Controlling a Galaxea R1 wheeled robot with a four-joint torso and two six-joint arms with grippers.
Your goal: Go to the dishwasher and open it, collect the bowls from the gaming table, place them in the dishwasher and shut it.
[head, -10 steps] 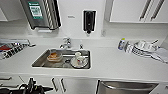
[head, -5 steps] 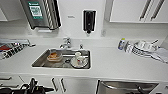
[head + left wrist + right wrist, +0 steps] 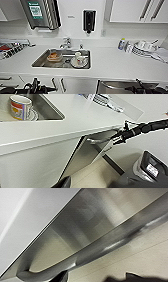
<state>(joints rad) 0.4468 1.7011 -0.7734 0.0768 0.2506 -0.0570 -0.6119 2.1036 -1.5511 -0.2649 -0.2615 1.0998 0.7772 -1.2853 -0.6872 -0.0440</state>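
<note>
The dishwasher (image 3: 112,87) is under the counter at the lower right of the head view, with a brushed steel front and a bar handle (image 3: 105,246). My right gripper (image 3: 140,88) hangs just in front of it, and in the left wrist view the right gripper (image 3: 117,139) reaches the handle's end. In the right wrist view its two dark fingertips (image 3: 60,277) stand apart, and the handle lies just beyond them. I cannot tell whether the door is ajar. My left gripper (image 3: 37,86) hovers before the white cabinets at the lower left. The bowls and the gaming table are out of view.
A steel sink (image 3: 40,62) holds a mug (image 3: 78,58) on a plate and an orange-filled container (image 3: 54,56). A dish rack (image 3: 143,48) and a bottle (image 3: 121,43) stand on the right of the white counter (image 3: 112,62). Cabinets hang overhead.
</note>
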